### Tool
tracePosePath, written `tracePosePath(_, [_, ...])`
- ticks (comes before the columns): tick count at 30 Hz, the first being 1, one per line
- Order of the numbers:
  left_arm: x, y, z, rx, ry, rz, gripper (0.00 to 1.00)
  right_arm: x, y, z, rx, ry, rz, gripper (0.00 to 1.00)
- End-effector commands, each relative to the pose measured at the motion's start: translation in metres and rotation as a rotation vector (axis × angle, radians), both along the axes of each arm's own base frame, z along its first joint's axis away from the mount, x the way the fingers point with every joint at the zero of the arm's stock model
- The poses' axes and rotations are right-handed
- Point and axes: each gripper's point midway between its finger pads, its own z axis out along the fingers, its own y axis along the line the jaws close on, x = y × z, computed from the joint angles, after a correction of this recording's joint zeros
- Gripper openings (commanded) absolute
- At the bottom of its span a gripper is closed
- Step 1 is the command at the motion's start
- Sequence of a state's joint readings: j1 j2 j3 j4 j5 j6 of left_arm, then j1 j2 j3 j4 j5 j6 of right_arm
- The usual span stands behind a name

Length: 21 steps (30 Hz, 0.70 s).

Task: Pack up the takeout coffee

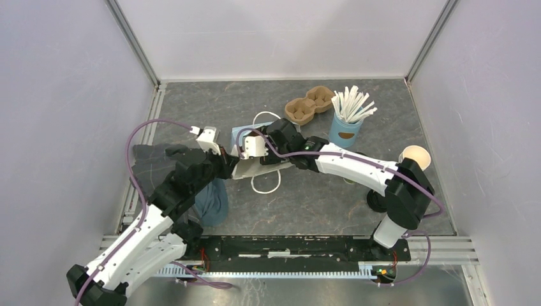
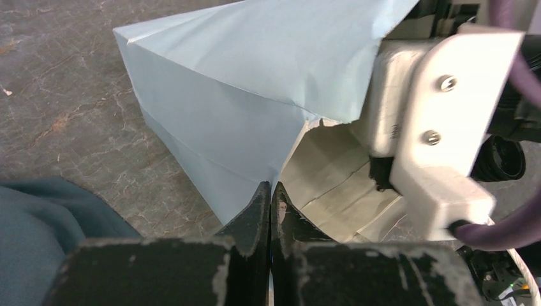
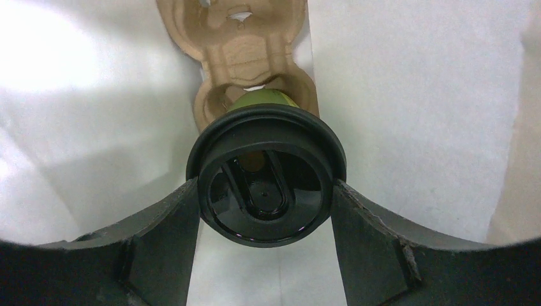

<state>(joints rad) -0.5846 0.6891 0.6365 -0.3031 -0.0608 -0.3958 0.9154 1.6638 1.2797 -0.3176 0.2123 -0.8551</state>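
The light-blue paper bag (image 1: 228, 137) stood upright mid-way across the grey marbled tabletop (image 1: 319, 204), mouth facing up. The L gripper (image 2: 271, 191) had its jaws pinched fully together, w/ the bag's ragged mouth edge meeting the tips, apparently nipped between them. The R gripper (image 3: 265, 188) was inside the bag, jaws spread wide but closed on the takeout coffee (image 3: 265, 169), a small yellow-green paper cup w/ a round black plastic lid, one finger (image 3: 159, 242) pressed against each side of the lid rim. The cup was inside the bag, pale lining all round it, its base at the near pocket of a brown moulded-card cup carrier (image 3: 239, 44) also in there; couldn't tell if it was seated. Outside, toward the back, a second card carrier (image 1: 309, 105) sat just beside a light-blue cup of white sticks (image 1: 346, 127), and a lidless cup (image 1: 415, 156) stood near the R arm's elbow.
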Motion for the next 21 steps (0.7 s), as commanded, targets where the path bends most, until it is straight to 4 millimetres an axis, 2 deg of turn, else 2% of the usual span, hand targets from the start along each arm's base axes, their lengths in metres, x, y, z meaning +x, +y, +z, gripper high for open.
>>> tracePosePath(1, [-0.001,-0.009,0.033,-0.027,-0.03,-0.048,0.02,0.004,0.006,0.011,0.075,-0.024,-0.008,0.48])
tracePosePath(4, [-0.005,-0.017,0.044,-0.04,-0.014,-0.089,0.02,0.001,0.004,0.013,0.098,-0.023,-0.008,0.48])
tracePosePath(11, [-0.01,-0.026,0.048,-0.049,0.052,-0.135,0.02,-0.02,0.0,0.005,0.145,0.056,0.01,0.48])
tracePosePath(15, [-0.02,-0.033,0.052,-0.078,0.097,-0.178,0.02,-0.031,-0.008,0.008,0.192,0.071,-0.003,0.48])
tracePosePath(21, [-0.037,-0.043,0.052,-0.15,0.185,-0.229,0.02,-0.048,-0.019,0.0,0.201,0.124,0.0,0.48])
